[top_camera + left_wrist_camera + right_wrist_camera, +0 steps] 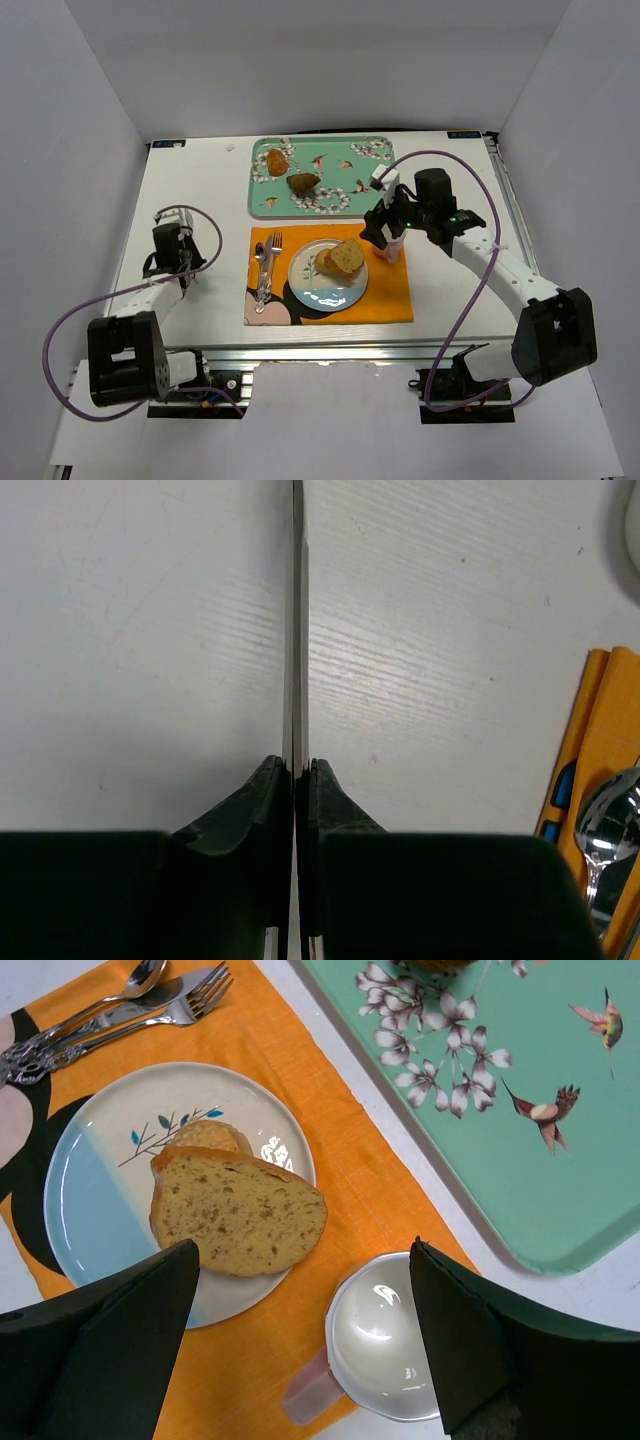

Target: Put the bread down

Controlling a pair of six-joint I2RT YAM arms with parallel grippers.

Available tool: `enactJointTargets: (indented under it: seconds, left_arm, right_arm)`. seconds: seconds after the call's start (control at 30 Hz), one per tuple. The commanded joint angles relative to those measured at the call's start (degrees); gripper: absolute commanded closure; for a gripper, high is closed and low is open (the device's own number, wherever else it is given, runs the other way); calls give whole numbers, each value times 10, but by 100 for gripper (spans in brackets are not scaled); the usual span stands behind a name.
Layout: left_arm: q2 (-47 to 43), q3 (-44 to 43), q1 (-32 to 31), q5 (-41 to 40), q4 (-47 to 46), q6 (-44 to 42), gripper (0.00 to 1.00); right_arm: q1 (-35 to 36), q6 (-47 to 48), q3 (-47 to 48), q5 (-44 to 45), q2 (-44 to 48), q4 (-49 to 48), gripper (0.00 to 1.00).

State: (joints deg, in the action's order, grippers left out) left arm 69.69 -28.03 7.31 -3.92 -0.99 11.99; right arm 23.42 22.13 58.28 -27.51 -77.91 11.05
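Two arms to check, starting nearest. At the near left, find the left gripper [300,772] pressed together on a long, thin metal utensil, over the white table [150,630] just beside the orange placemat [592,710]. Further in, see the bread slice [240,1210] lying flat on the plate [90,1165], propped on a second piece beneath; apparently set down. Over the white cup [385,1335] just beside that plate, note the right gripper [303,1260] spread wide and holding nothing. Judge the slice light, soft and crumbly, rough enough not to slip. Take it gently across the firmer crust edges, never by the middle. Farthest off, spot two brown bread pieces [303,183] on the teal floral tray [345,178].
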Motion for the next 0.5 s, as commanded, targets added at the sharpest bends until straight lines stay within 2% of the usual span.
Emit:
enactJointTargets:
  seconds: [0.0, 0.13, 0.17, 0.2, 0.27, 0.3, 0.33, 0.37, 0.47]
  left_arm:
    - [34, -15, 12, 38, -16, -12, 97]
    - [68, -22, 26, 38, -23, 15, 80]
    - [72, -26, 29, 24, -16, 27, 74]
    - [77, -29, 37, 15, -9, 36, 62]
    - [89, -40, 45, 13, 6, 57, 58]
    - [91, -42, 51, 19, 6, 58, 48]
    - [89, -44, 53, 22, 26, 60, 43]
    - [82, -47, 54, 28, 30, 65, 25]
    - [50, -50, 55, 33, 36, 73, 21]
  right_arm:
    - [0, -49, 24, 44, 17, -24, 11]
    - [0, -66, 30, 80, 13, -14, 11]
    - [0, -69, 30, 91, 14, -13, 11]
    - [0, -73, 29, 96, 14, -11, 11]
    - [0, -75, 28, 105, 16, -10, 11]
    - [0, -80, 26, 106, 17, -12, 11]
    - [0, -82, 25, 107, 18, -14, 11]
    - [0, -87, 23, 106, 19, -16, 11]
    - [0, -94, 16, 97, 23, -30, 10]
